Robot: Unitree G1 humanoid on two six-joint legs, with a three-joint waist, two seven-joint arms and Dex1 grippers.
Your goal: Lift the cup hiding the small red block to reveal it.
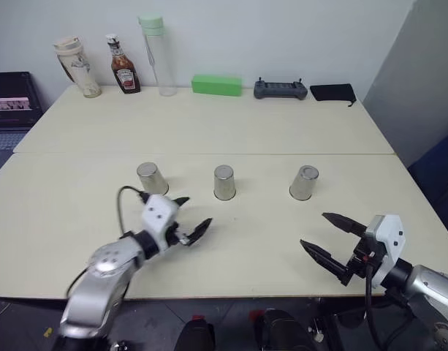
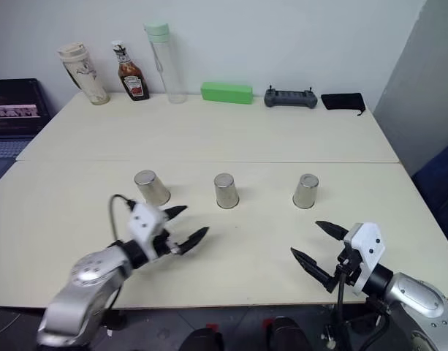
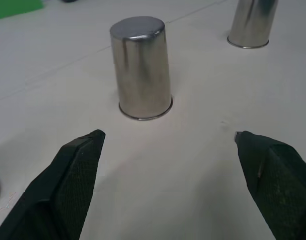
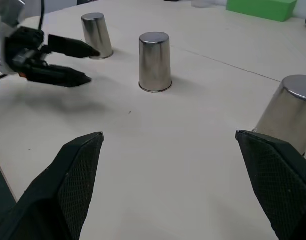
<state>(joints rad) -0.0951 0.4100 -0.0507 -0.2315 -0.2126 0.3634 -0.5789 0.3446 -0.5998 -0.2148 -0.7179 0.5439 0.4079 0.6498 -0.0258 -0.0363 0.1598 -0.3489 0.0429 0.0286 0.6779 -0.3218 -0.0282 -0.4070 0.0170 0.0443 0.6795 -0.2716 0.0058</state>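
Three upturned cups in a row; left gripper [image 1: 192,217] and right gripper [image 1: 327,235] both agape, empty. Middle cup [image 1: 224,182] nearest left gripper — red block unseen. Risk: identical cups — wrong one lifted.

Along the far edge of the pale desk [image 1: 209,131] stands a row. From ten o'clock toward two: a beige tumbler [image 1: 77,67], a ketchup bottle [image 1: 124,66], a tall clear bottle [image 1: 156,55] with a green cap, a green box [image 1: 217,85] lying flat, a dark grey controller [image 1: 281,89], and a black pouch [image 1: 332,92], perhaps cloth. At nine o'clock, off the desk, sits a laptop [image 1: 8,110].
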